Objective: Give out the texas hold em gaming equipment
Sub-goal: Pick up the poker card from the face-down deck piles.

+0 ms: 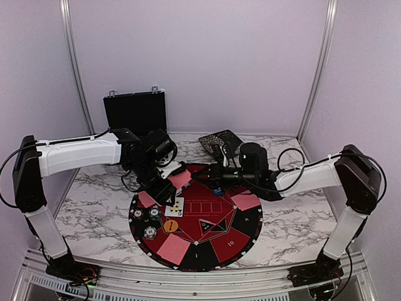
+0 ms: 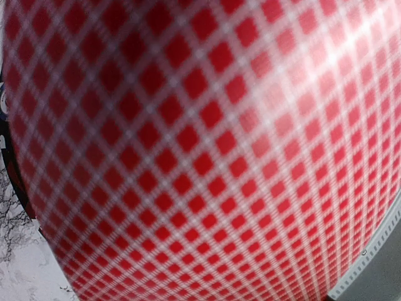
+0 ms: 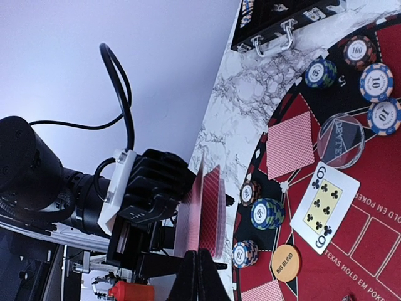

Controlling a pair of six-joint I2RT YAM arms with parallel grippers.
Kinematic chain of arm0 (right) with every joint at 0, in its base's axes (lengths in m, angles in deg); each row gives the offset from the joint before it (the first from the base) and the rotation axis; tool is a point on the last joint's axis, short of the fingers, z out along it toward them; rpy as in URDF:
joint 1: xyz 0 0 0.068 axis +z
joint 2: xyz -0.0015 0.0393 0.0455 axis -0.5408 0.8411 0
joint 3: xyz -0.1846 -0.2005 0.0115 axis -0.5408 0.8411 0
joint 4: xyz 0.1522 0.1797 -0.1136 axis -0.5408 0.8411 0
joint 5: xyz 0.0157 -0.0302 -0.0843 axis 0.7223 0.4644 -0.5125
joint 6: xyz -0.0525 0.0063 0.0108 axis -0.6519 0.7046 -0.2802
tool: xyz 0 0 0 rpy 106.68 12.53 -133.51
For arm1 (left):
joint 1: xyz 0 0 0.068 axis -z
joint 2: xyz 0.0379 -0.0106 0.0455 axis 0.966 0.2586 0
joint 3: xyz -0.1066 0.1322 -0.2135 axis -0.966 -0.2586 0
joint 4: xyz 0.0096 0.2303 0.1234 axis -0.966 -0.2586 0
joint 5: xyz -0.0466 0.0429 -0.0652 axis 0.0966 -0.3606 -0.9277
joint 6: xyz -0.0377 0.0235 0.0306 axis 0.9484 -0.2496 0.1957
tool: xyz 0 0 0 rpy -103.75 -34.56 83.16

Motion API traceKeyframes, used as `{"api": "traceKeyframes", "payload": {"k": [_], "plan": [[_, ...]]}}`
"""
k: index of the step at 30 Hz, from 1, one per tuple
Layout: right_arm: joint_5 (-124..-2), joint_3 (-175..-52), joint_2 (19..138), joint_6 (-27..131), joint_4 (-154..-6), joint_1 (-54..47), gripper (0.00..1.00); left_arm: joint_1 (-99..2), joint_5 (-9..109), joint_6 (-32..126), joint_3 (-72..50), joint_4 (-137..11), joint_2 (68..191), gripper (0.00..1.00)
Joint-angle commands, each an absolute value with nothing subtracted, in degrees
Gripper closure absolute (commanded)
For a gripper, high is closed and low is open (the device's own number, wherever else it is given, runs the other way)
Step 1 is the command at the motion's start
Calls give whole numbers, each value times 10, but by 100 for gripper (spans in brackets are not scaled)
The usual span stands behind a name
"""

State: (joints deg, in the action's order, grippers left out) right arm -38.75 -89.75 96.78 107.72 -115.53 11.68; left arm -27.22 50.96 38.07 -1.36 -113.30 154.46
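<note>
One stack of red-backed cards (image 2: 200,150) sat pinched in the left tool (image 1: 170,187) above the far-left edge of the round mat (image 1: 207,219), while the right tool (image 3: 197,279), pressed together, hovered just beside it; a six of clubs (image 3: 324,207) lay face up nearby.

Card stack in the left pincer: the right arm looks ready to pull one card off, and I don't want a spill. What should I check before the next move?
1. Card stack clamped in left pincer: ok, held on edge.
2. Right pincer shut at the stack's edge: ok.
3. Exactly one card pinched: cannot tell.
4. Left wrist view usable: not ok, card backs fill it.
5. Six of clubs flat and face up on the mat: ok.
</note>
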Motion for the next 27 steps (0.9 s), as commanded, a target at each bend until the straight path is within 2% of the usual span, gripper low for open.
{"api": "traceKeyframes", "payload": {"k": [1,18,24,27], "plan": [[-379,-886,939,1086,-1185,107,100,-273,515,378,-2,-1146,1540,66],[-369,-803,850,1085,-1194,65,100,-283,513,378,-24,-1141,1532,66],[-370,-796,816,1040,-1142,43,100,-296,507,378,-35,-1130,1532,66],[-386,-808,803,976,-1072,29,100,-308,506,379,-36,-1124,1537,66]]}}
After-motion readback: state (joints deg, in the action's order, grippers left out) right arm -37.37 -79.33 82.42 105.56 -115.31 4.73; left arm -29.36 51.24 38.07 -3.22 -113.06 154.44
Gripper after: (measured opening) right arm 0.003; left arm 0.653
